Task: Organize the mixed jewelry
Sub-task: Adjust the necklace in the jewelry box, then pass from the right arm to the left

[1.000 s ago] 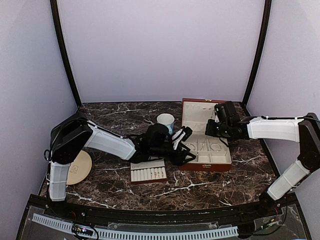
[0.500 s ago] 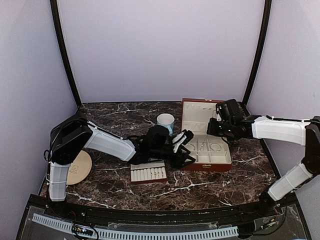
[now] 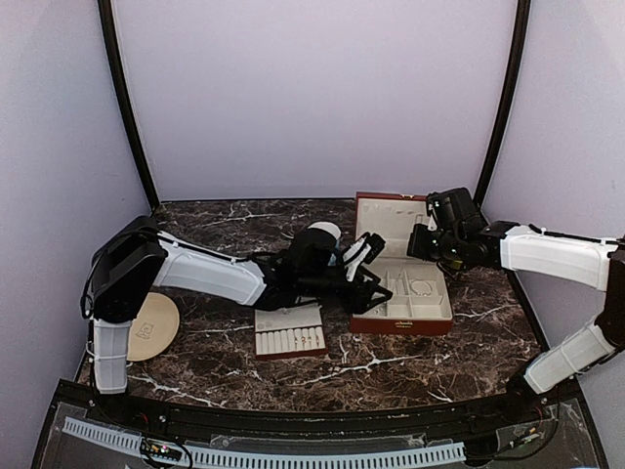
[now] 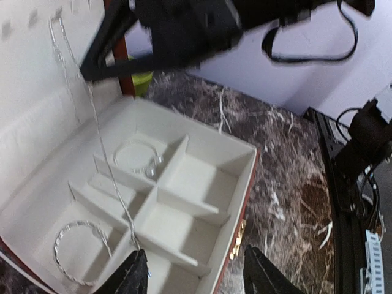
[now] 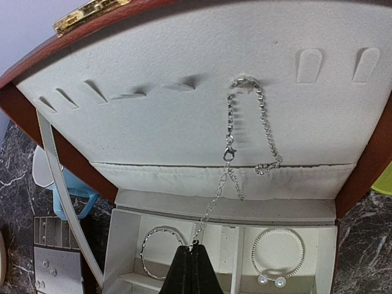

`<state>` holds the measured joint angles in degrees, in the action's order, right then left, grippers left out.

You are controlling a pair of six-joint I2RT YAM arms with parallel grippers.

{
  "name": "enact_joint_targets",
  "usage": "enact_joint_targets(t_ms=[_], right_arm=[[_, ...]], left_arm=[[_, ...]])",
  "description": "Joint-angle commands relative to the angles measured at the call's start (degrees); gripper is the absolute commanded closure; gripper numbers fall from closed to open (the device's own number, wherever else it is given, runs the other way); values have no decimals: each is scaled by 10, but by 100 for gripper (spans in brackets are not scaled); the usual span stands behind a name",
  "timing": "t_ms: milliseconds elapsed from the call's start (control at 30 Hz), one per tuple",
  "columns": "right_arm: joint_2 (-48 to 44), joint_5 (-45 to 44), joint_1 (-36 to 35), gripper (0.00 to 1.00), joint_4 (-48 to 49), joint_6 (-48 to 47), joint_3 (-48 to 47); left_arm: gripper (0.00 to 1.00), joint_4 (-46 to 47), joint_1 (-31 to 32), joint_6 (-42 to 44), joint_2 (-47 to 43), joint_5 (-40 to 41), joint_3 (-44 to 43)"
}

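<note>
Dark marble table (image 3: 195,220). Slotted tray (image 3: 289,338) near, left of centre. My left gripper (image 4: 197,269), jaws spread, hovers at the open box (image 3: 400,324). Bangles (image 5: 278,229) lie in its compartments. The chain (image 5: 229,131) hangs off a lid hook, my right gripper (image 5: 192,260) pinching its end.

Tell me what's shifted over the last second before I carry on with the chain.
The left pincer slid right, closer to the box, and its wrist now hides most of the mug. The right pincer rose slightly, staying shut on the chain. The left jaws stay open. The box and the slotted tray have not moved.
</note>
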<state>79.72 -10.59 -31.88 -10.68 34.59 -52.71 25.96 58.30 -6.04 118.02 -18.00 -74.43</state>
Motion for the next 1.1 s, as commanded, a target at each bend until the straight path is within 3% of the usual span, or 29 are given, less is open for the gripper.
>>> enact_joint_targets(t_ms=[0,733,1067], right_arm=[[-4,-11,0,100,18,2,-13],[-27,15,11,100,36,12,-7],[-25,21,14,100,39,14,-3]], left_arm=[[45,5,-6,-10,22,30,-83],[46,-42,-19,-9,181,35,-257],[73,-51,-18,-4,195,25,-278]])
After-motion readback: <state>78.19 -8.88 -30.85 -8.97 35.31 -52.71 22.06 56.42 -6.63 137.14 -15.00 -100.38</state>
